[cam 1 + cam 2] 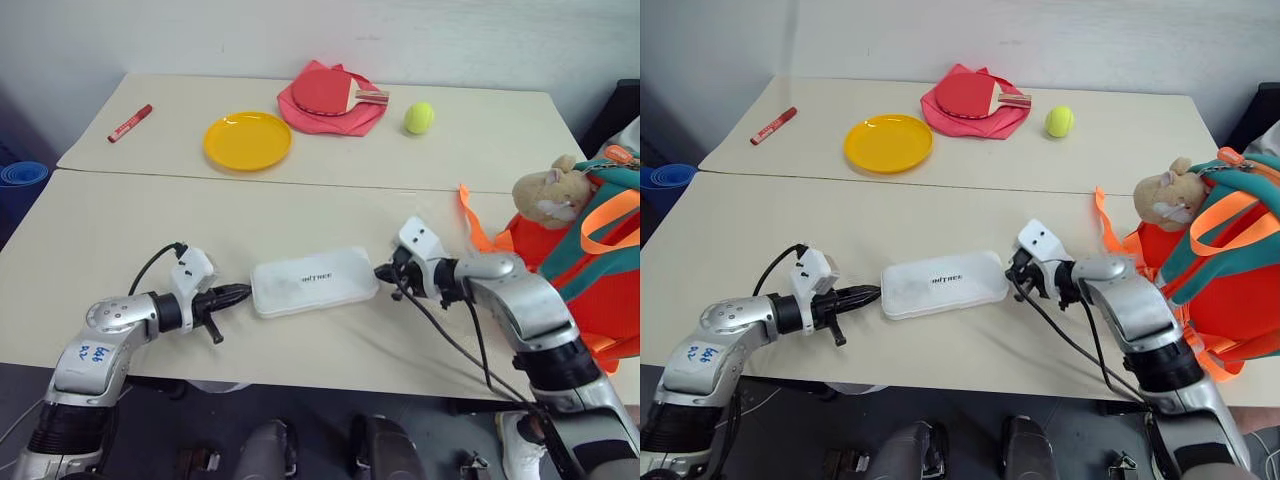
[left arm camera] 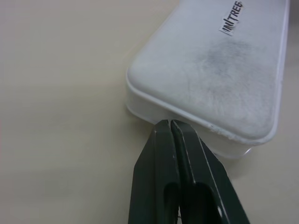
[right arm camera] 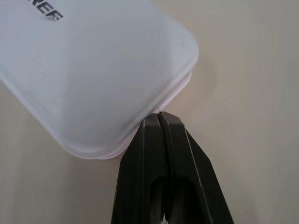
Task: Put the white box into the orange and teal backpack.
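White box (image 1: pixel 313 281) lies flat on the near part of the surface (image 1: pixel 140 215), long axis running left–right, its right end angled slightly toward the far side. It sits directly between the two grippers.

Left gripper (image 2: pixel 170 125): fingers pressed together, nothing held, tips touching the lower rim at the box's left short end. Right gripper (image 3: pixel 158 116): also pinched shut and empty, tips against the rim at the box's right short end, close to a rounded corner. Both arms equally near, one at each end; neither has a grip. Looks like a two-sided squeeze along the long axis, a judgement from the opposed tips.

Orange and teal backpack (image 1: pixel 585 260) stands at the right edge of the surface, just beyond the right arm, well apart from the box. The box would have to travel rightward, lengthwise, to reach it. Cannot tell from here where the opening is.

Box appearance: flat, elongated, white, rounded corners, raised lid over a thin lipped base, small dark lettering on top, a faint grey smudge near the left end. Smooth, hard shell; likely slippery under point contact.
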Available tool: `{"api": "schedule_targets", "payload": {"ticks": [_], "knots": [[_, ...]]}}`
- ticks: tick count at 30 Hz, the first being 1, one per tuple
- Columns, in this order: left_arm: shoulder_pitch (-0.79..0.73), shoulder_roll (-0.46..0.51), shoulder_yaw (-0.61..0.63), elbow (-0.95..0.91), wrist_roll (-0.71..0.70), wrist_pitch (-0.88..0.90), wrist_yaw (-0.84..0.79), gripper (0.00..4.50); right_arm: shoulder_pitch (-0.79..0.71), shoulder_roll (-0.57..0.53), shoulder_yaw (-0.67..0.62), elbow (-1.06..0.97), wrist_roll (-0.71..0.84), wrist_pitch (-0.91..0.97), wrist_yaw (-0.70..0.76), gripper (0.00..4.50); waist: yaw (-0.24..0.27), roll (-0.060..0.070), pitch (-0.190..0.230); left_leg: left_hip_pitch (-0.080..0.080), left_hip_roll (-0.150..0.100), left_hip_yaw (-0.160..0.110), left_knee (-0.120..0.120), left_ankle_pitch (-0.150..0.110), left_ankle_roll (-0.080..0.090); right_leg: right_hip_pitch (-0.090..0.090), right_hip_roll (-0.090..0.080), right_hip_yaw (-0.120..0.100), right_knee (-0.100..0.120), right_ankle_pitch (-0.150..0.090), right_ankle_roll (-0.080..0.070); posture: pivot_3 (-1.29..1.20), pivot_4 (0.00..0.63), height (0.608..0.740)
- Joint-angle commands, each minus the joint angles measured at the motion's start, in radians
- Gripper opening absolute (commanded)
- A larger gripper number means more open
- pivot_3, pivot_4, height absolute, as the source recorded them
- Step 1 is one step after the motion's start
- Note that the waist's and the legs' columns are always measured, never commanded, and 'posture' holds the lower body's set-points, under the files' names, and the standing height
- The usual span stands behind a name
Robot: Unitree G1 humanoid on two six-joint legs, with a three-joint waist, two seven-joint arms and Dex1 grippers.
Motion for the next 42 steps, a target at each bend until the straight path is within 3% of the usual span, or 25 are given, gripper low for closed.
{"api": "schedule_targets", "payload": {"ticks": [1,6,9,13,16,22,32,41,42], "knots": [[-0.02,-0.027,-0.037,-0.02,-0.016,-0.031,-0.031,0.06,0.029,-0.026,-0.01,-0.142,0.065,0.034,0.032,0.0,0.001,0.0,0.0,0.0,0.0,0.0,0.0,0.0,0.0,0.0,0.0,0.0,0.0,0.0,0.0,0.0,0.15,0.74],[-0.045,-0.003,-0.023,0.03,-0.04,0.026,-0.063,0.06,0.066,-0.079,-0.049,-0.216,0.068,0.077,0.001,0.0,0.002,0.0,0.0,0.0,0.0,0.0,0.0,0.0,0.0,0.0,0.0,0.0,-0.001,0.0,0.0,0.0,0.15,0.74],[-0.09,0.033,0.024,0.123,-0.095,0.129,-0.103,0.61,0.099,-0.116,-0.073,-0.252,0.087,0.095,0.007,0.0,0.002,0.0,0.0,0.0,0.0,0.0,0.0,0.0,0.0,0.0,0.0,0.0,-0.002,0.0,0.0,0.0,0.15,0.74],[-0.223,0.108,0.035,0.284,-0.24,0.505,-0.182,1.81,0.14,-0.148,-0.083,-0.251,0.094,0.082,-0.003,0.0,0.001,-0.002,0.001,0.0,0.0,-0.001,0.0,0.0,0.0,0.0,0.001,-0.001,-0.001,0.0,0.0,0.0,0.15,0.74],[-0.375,0.151,-0.026,0.426,-0.295,0.801,-0.223,2.71,0.166,-0.13,-0.085,-0.205,0.065,0.01,-0.036,0.0,0.002,-0.004,0.002,0.0,0.0,-0.001,0.001,0.0,0.0,0.0,0.001,-0.001,0.001,0.0,0.0,0.0,0.15,0.74],[-0.556,0.073,-0.118,0.65,-0.233,0.903,-0.173,4.43,0.197,-0.087,-0.062,-0.126,0.023,-0.173,-0.056,0.0,0.017,-0.005,0.003,-0.001,-0.001,0.0,0.003,0.0,0.0,0.0,0.009,0.001,0.001,-0.001,0.001,0.0,0.15,0.74],[-0.624,-0.016,-0.213,0.7,-0.24,1.025,-0.181,4.47,0.172,-0.058,-0.006,-0.069,-0.015,-0.225,-0.051,0.0,0.026,-0.005,0.002,0.002,-0.001,-0.001,0.005,0.0,0.0,0.003,0.008,0.003,0.002,0.0,0.001,0.0,0.15,0.74],[-0.653,-0.146,-0.146,0.757,-0.259,1.083,-0.151,4.47,0.144,0.014,0.006,-0.039,-0.014,-0.276,-0.032,0.0,0.033,-0.005,0.002,0.002,-0.001,-0.001,0.008,0.0,0.0,0.004,0.009,0.003,0.003,0.0,0.001,0.0,0.15,0.74],[-0.649,-0.15,-0.144,0.744,-0.266,1.086,-0.155,4.29,0.146,0.02,0.002,-0.037,-0.01,-0.28,-0.03,0.0,0.035,-0.005,0.002,0.002,-0.001,-0.001,0.008,0.0,0.0,0.004,0.008,0.003,0.003,0.0,0.002,0.0,0.15,0.74]]}}
